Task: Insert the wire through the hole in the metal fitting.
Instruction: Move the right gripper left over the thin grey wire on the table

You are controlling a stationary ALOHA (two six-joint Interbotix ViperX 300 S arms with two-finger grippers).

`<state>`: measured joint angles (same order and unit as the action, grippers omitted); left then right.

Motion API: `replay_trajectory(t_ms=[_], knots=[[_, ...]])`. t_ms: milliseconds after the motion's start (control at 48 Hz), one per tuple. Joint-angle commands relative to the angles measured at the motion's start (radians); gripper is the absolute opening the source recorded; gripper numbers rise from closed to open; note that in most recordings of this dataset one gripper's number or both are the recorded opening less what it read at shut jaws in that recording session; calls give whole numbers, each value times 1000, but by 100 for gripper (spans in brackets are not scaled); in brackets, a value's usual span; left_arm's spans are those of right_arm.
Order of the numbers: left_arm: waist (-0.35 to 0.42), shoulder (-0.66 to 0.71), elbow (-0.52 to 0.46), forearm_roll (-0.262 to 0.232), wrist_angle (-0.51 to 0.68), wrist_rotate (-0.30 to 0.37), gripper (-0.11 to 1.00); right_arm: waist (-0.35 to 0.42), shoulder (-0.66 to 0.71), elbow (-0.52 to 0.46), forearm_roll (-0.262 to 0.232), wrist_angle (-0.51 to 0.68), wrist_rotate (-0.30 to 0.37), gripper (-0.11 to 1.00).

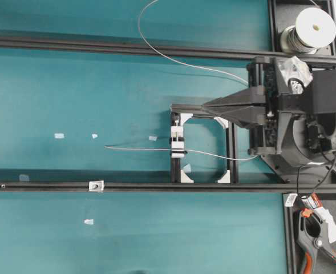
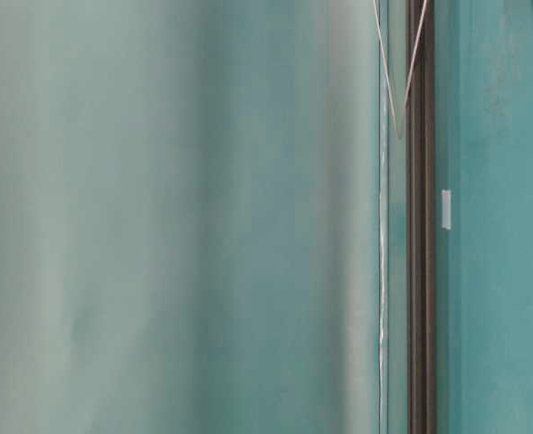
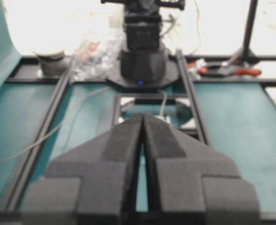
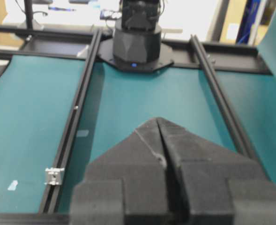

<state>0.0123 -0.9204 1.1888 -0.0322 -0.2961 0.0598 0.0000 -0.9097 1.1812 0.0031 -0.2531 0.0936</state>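
The thin silver wire [image 1: 139, 149] comes off a white spool [image 1: 315, 27] and loops over the far rail. It passes through a white-and-black clamp block [image 1: 177, 146], and its free end lies on the mat to the left. The metal fitting [image 1: 94, 185] sits on the near rail, below and left of the wire's tip; it also shows as a small silvery bracket [image 4: 54, 176]. Its hole is too small to see. My right gripper [image 1: 206, 105] is shut over the black frame, holding nothing. My left gripper [image 3: 142, 115] is shut and empty, outside the overhead view.
Two black rails [image 1: 128, 48] cross the teal mat. A square black frame [image 1: 230, 148] holds the clamp block. White tape scraps [image 1: 59, 136] dot the mat. An orange-and-black hand clamp [image 1: 319, 237] lies at the near right. The table-level view is blurred, showing a dark rail [image 2: 420, 271].
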Motion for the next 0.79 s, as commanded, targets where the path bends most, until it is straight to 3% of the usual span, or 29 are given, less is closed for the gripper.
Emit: replay_trajectory(t_ms=[0, 63, 146, 250, 396, 500, 771], knots=[[9, 41, -37, -2, -8, 12, -9, -5, 31, -40, 0, -2, 3, -3], [18, 66, -41, -2, -9, 17, -6, -5, 48, -49, 2, -5, 3, -2], [32, 83, -38, -3, -14, 20, 5, -6, 64, -54, 2, -6, 3, 10], [48, 81, -28, -6, -12, 14, 25, -6, 67, -55, 0, -6, 3, 35], [55, 94, -15, -8, -8, 0, 66, -6, 69, -61, 0, 0, 3, 76], [55, 132, -8, -8, -6, -14, 67, -5, 100, -75, 2, 17, 6, 68], [54, 278, -5, -8, -38, -17, 73, -6, 258, -137, 6, 64, 8, 68]])
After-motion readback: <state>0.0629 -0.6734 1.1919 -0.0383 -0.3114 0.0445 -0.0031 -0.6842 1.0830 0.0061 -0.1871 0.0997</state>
